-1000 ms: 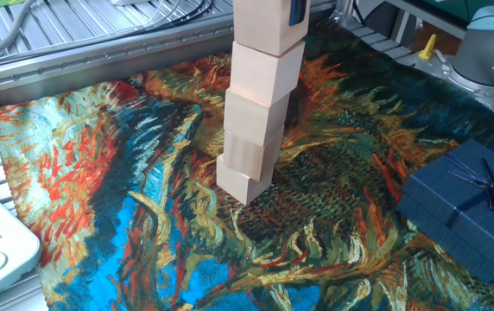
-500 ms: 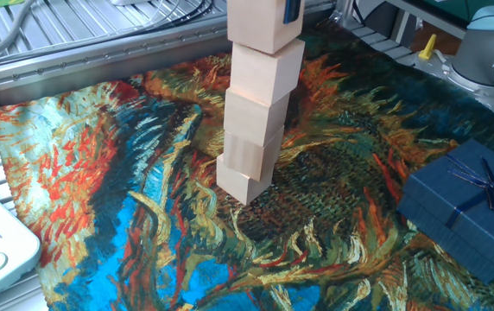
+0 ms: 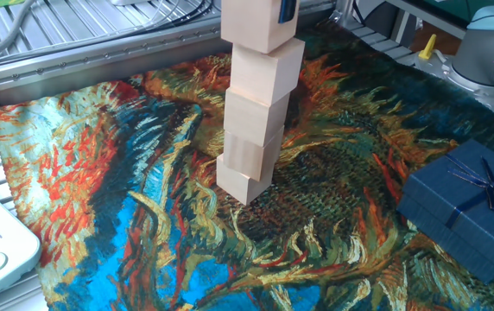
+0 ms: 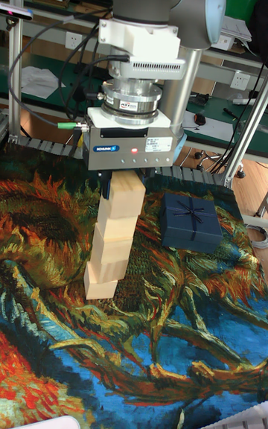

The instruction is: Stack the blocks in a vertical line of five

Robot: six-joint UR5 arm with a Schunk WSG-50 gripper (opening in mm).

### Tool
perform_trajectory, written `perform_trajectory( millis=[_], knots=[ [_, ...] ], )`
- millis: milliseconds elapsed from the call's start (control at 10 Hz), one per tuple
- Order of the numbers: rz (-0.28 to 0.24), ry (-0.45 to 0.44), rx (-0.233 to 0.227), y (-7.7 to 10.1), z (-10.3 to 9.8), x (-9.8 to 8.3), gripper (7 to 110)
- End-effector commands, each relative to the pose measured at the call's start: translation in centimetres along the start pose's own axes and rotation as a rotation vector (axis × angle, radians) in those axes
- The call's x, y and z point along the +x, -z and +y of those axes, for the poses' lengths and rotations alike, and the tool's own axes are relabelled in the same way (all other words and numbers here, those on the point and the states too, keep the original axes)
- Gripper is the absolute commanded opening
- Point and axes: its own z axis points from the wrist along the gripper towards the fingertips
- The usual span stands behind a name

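Toppling is judged the chief hazard: the stack of blocks, standing on the painted cloth left of the blue gift box, is visibly staggered, and a skewed release or sideways nudge could bring it down. Held vertically above it, the arm points its gripper straight down, fingers pressed on the top block, which is seated on the fourth.
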Motion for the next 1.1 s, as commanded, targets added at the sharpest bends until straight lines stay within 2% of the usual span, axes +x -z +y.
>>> perform_trajectory(
  millis=[0,1000],
  knots=[
    [-0.009,-0.010,-0.007,-0.11,0.22,0.78,22],
    [0.004,-0.037,-0.016,-0.56,0.46,1.13,22]
  ],
)
